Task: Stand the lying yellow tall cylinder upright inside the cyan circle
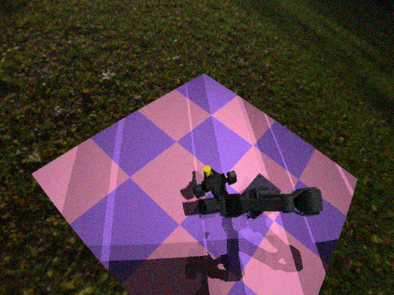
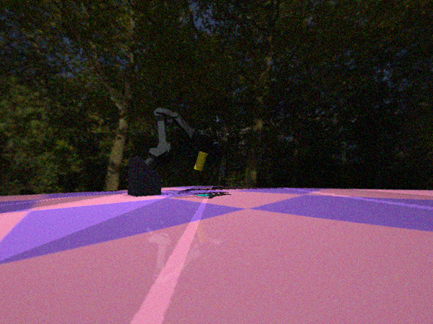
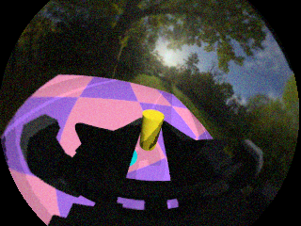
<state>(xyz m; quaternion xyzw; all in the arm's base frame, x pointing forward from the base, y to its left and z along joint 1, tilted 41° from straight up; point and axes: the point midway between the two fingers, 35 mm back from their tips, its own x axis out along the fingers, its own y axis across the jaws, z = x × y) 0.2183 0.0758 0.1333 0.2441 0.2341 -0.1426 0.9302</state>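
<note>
The yellow tall cylinder [image 1: 207, 170] [image 2: 200, 160] [image 3: 151, 128] is held in the air, close to upright. In the exterior view it leans slightly, its top to the right. My gripper [image 3: 152, 122] is shut on it; the dark fingers are hard to make out in the top and exterior views. The cyan circle [image 2: 204, 195] lies flat on the table, below and slightly right of the cylinder in the exterior view. Part of the circle [image 3: 134, 157] shows left of and below the cylinder in the wrist view. The arm mostly hides the circle in the top view.
The checkered pink and purple table [image 1: 101, 199] [image 2: 317, 271] carries the dark arm base [image 2: 143, 177]. The arm [image 1: 271, 201] [image 2: 162, 131] reaches over from the base. Dark shadows and light stripes cross the table.
</note>
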